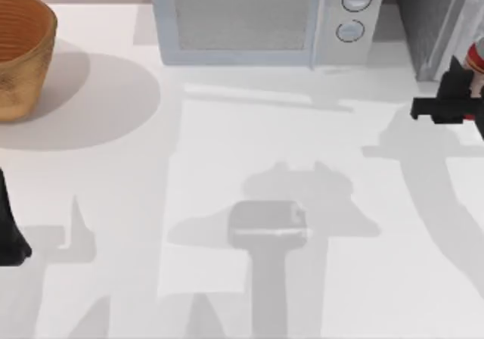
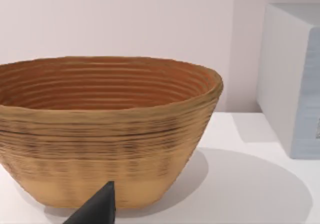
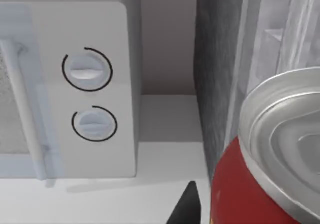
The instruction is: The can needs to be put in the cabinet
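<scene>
Right arm carrying the can, at the cabinet's front, far right of the table.

The right gripper sits at the table's right edge, closed around the small red cylindrical can with a silver metal top; in the top view the can peeks out just beside the grey speckled box-shaped cabinet. The right wrist view puts the can's lid close to the cabinet's light grey framed door panel, with the pale microwave with two round knobs well to the side. Left gripper is parked at the table's left edge, near the woven tan basket; I cannot tell how its fingers stand. Risk, as I judge it: the can or fingers clip the door frame on the way in, which could tilt the can in the grip or knock it loose short of the shelf.
</scene>
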Controlling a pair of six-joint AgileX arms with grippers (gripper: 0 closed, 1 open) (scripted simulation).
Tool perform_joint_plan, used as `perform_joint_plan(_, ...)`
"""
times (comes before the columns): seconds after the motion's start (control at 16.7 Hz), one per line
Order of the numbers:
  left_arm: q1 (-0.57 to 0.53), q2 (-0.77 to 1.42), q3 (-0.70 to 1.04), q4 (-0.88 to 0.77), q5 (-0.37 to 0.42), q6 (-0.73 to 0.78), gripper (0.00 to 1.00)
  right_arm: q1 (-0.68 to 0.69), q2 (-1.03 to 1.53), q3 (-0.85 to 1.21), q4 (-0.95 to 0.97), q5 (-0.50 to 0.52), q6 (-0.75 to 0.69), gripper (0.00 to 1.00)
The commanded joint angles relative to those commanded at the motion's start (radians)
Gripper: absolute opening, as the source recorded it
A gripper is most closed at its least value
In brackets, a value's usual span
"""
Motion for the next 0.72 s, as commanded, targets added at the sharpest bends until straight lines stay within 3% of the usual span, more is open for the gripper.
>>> perform_joint_plan(0.42,0.000,0.000,0.000,0.000,0.000,0.000,1.00,0.000,-0.024,-0.014,-0.013,-0.016,0.000,0.00)
perform_joint_plan(0.72,0.000,0.000,0.000,0.000,0.000,0.000,1.00,-0.039,-0.226,-0.088,-0.113,-0.071,-0.012,0.00)
